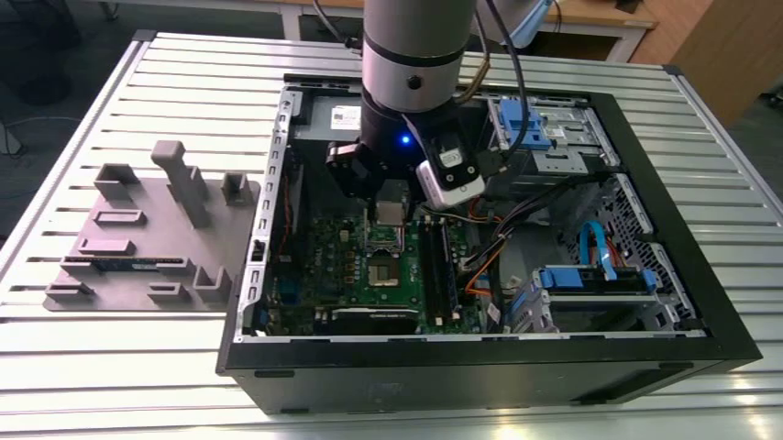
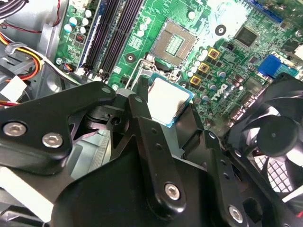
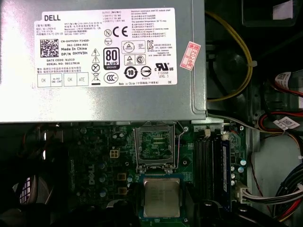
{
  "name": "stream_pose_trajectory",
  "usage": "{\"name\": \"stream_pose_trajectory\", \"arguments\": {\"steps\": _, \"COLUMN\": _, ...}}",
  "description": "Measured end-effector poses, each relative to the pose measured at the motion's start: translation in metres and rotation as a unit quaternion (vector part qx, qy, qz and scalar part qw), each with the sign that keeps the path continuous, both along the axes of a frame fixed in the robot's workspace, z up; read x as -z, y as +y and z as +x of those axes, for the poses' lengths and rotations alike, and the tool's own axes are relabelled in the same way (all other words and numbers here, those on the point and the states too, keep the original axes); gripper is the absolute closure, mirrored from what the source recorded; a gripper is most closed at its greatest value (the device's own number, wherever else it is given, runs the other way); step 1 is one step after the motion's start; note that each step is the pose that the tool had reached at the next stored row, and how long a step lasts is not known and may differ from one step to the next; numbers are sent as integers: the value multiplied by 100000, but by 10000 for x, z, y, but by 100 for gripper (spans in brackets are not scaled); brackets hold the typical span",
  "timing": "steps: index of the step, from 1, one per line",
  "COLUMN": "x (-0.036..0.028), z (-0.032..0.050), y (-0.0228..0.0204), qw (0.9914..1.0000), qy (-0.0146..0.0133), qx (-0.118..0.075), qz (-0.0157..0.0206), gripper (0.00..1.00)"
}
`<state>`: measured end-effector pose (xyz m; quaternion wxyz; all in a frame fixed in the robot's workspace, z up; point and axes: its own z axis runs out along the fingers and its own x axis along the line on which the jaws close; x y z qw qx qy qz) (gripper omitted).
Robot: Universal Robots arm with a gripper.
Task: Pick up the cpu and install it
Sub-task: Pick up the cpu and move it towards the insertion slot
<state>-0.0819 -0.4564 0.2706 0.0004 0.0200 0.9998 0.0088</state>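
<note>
One end effector (image 3: 162, 202) was closed on the one cpu (image 3: 162, 194), clamping two opposite edges. The cpu hung just beside the one open socket (image 3: 155, 147), not seated in it; one fan (image 2: 274, 137) sat near that socket.

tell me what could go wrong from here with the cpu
The gripper holds the cpu by its edges above the board, not yet seated in the open socket. If it comes down off-line or rotated, it may bend the socket contacts. With an edge grip that narrow, it might also slip. The memory slots stand close beside the socket, so a finger could clip them.
</note>
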Motion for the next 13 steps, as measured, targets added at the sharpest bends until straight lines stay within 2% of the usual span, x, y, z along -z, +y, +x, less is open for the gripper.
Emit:
{"name": "stream_pose_trajectory", "arguments": {"steps": 7, "x": 17, "z": 0, "y": 0, "qw": 100000, "qy": 0, "qx": 1, "qz": -2, "gripper": 53}}
{"name": "stream_pose_trajectory", "arguments": {"steps": 13, "x": 31, "z": 0, "y": -42, "qw": 100000, "qy": -1, "qx": -3, "qz": 1, "gripper": 53}}
